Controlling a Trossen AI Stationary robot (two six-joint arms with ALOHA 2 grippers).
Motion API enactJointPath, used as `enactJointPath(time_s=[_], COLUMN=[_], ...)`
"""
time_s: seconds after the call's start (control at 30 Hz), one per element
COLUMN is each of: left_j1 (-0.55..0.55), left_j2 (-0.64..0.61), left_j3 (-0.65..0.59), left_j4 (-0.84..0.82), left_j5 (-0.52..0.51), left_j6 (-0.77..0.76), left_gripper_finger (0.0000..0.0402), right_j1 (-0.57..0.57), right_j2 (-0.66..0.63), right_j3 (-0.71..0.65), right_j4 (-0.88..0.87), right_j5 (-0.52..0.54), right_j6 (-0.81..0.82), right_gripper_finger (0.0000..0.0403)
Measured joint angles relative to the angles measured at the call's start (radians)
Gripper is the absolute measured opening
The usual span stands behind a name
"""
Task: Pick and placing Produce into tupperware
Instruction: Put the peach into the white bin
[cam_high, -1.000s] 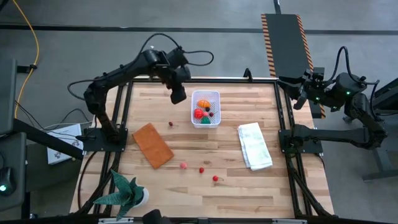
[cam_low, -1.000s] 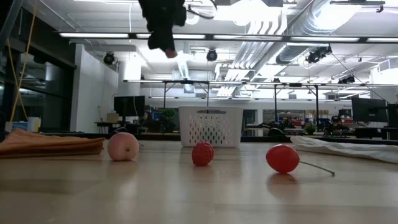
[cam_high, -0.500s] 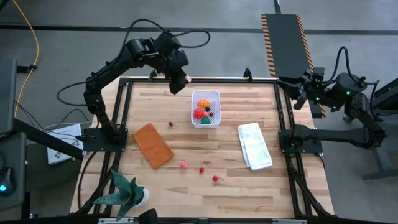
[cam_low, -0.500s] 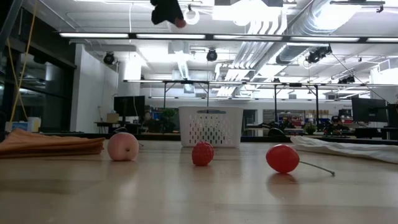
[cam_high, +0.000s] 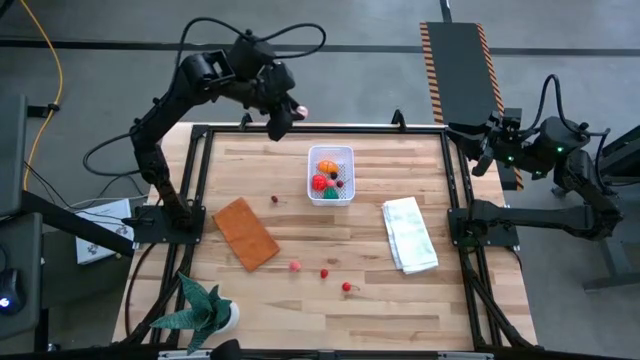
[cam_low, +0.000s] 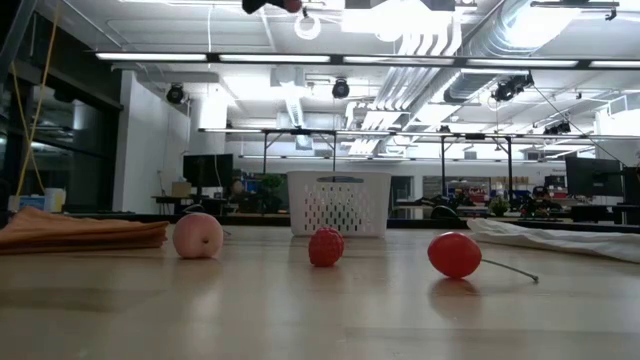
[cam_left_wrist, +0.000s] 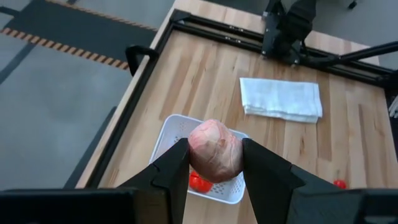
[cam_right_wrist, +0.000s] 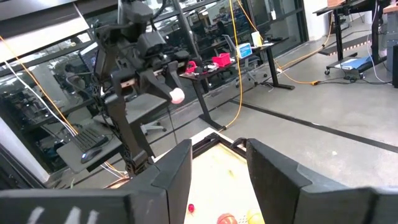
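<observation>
High above the table's far edge, left of the tupperware (cam_high: 331, 173), my left gripper (cam_high: 290, 110) is shut on a pale pink rounded produce piece (cam_left_wrist: 214, 149). It also shows at the top of the low view (cam_low: 290, 4). The white tub holds orange, red and green pieces. A pink piece (cam_high: 295, 266), a red berry (cam_high: 324, 272) and a red cherry (cam_high: 346, 287) rest on the wood nearer the front, and a tiny dark berry (cam_high: 275, 199) lies left of the tub. My right gripper (cam_right_wrist: 217, 168) waits open beyond the table's right edge. My left gripper pinches the pink piece between its two fingers, one fingertip (cam_left_wrist: 177, 163) on each of its opposite sides (cam_left_wrist: 198, 155). The fingers slant downward toward the tub. The piece is lifted clear, high above the wood.
An orange-brown flat rectangle (cam_high: 245, 232) lies at the left, a folded white cloth (cam_high: 409, 233) at the right, and a green spiky plant (cam_high: 200, 305) at the near left corner. Black frame rails (cam_high: 320, 127) border the table.
My left gripper has risen well above the table with the pink piece still pinched. It has tipped from a steep downward slant to a flatter one. In the low view it has climbed almost out of the picture's top.
</observation>
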Motion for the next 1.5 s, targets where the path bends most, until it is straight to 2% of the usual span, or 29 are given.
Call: enactJointPath(time_s=[0.37, 0.7, 0.9, 1.07, 1.33, 1.5], left_j1=[0.000, 0.000, 0.000, 0.000, 0.000, 0.000], left_j2=[-0.012, -0.018, -0.026, -0.025, -0.025, -0.020], left_j3=[0.051, 0.051, 0.050, 0.050, 0.050, 0.050], left_j4=[-0.071, -0.259, -0.255, -0.254, -0.159, -0.070], left_j5=[0.000, 0.051, 0.097, 0.094, -0.043, -0.037], left_j6=[0.001, 0.000, -0.015, -0.010, 0.011, 0.014], left_gripper_finger=[0.0127, 0.0127, 0.0127, 0.0127, 0.0127, 0.0127], right_j1=[0.000, 0.000, 0.000, 0.000, 0.000, 0.000], right_j2=[0.000, 0.000, 0.000, 0.000, 0.000, 0.000], right_j3=[0.000, 0.000, 0.000, 0.000, 0.000, 0.000], right_j4=[0.000, 0.000, 0.000, 0.000, 0.000, 0.000], right_j5=[0.000, 0.000, 0.000, 0.000, -0.001, -0.001], right_j6=[0.000, -0.001, -0.002, -0.002, -0.003, -0.003], right_gripper_finger=[0.0144, 0.0144, 0.0144, 0.0144, 0.0144, 0.0144])
